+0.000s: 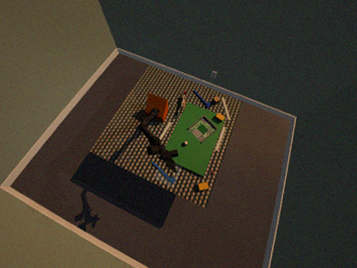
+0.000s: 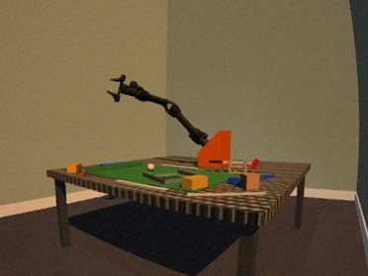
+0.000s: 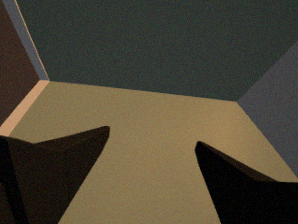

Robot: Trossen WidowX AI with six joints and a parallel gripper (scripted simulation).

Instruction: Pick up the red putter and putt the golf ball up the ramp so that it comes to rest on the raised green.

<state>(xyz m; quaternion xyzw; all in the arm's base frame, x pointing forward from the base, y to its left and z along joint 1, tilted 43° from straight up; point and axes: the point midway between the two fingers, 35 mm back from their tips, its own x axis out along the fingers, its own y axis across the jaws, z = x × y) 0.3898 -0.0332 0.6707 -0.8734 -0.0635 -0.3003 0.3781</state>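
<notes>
The red putter [image 1: 185, 93] [image 2: 255, 164] rests on a small wooden rack [image 2: 233, 171] beside the green mat [image 1: 193, 158] [image 2: 102, 172], its red head at one end of a pale shaft. The white golf ball [image 1: 186, 143] [image 2: 151, 167] sits on the mat, a short way from the grey-edged ramp structure [image 1: 196, 133] [image 2: 151, 177]. The raised green [image 1: 202, 128] shows as a small green square within that structure in the top view. My gripper [image 1: 177, 161] [image 2: 109, 85] [image 3: 153, 138] is open and empty, high above the table and far from the putter. Only walls and floor show between its fingers in the wrist view.
A large orange block [image 1: 157, 106] [image 2: 216, 149] stands by the arm's base. Two yellow-orange blocks [image 1: 220, 117] [image 1: 203, 186], a tan block [image 1: 216, 99] [image 2: 251, 181], blue bars [image 1: 201, 98] [image 1: 163, 172] and pale strips [image 1: 220, 139] [image 1: 165, 131] lie around the mat.
</notes>
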